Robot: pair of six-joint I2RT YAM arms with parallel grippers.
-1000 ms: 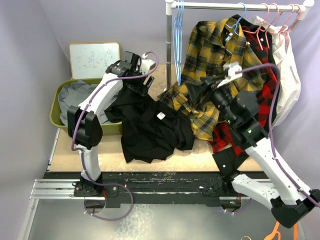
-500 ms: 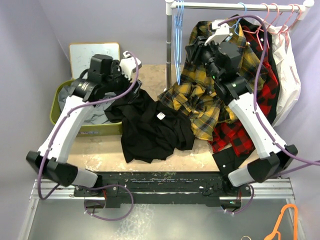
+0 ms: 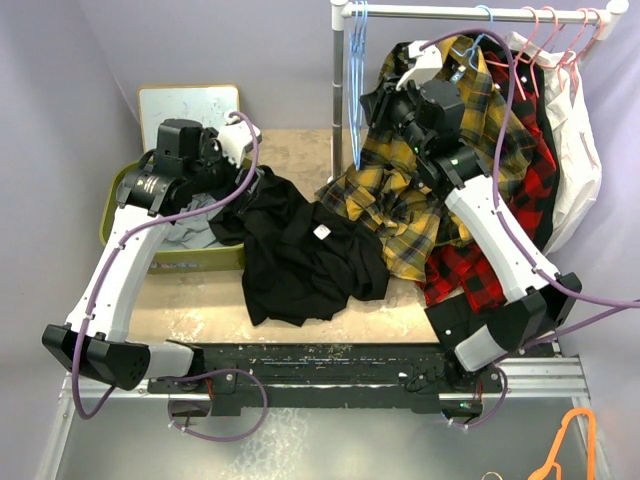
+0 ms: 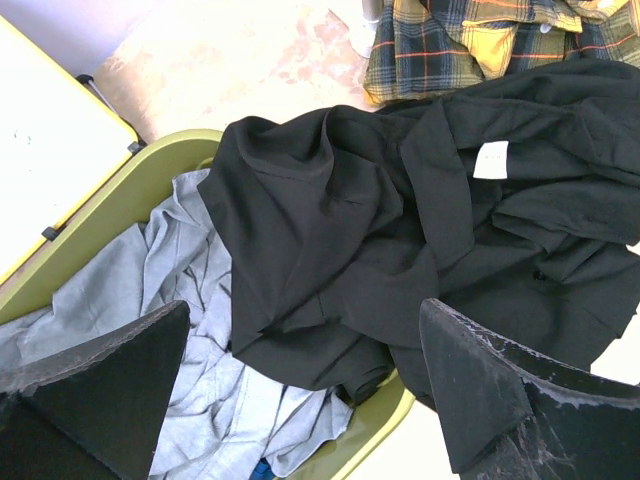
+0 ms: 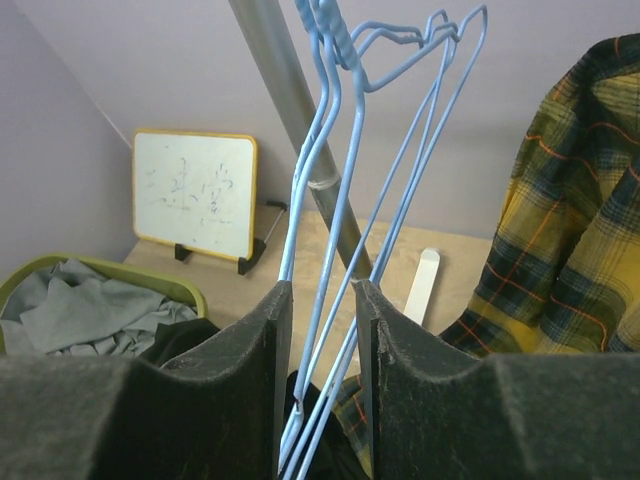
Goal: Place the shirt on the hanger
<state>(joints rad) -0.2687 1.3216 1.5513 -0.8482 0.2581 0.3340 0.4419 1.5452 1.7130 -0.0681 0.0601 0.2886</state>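
Note:
The black shirt (image 3: pixel 300 250) lies crumpled on the table, one edge draped over the green bin's rim; it also shows in the left wrist view (image 4: pixel 400 220). Several light-blue hangers (image 3: pixel 355 80) hang at the left end of the rack. My right gripper (image 3: pixel 372 108) is up at them. In the right wrist view its fingers (image 5: pixel 270 340) stand narrowly apart with the hanger wires (image 5: pixel 310 170) running between them, and my right gripper (image 5: pixel 322 290) is not clamped on them. My left gripper (image 4: pixel 300 400) is wide open and empty above the bin's edge and the shirt.
A green bin (image 3: pixel 170 262) holds a grey garment (image 4: pixel 140 300). A whiteboard (image 3: pixel 188 105) stands behind it. A yellow plaid shirt (image 3: pixel 430 130), a red plaid shirt (image 3: pixel 500 230) and pink hangers (image 3: pixel 550 40) hang on the rack, beside its pole (image 3: pixel 338 90).
My right gripper moved from the plaid shirt to the blue hangers and slid around their wires. My left arm swung left and up, now above the bin.

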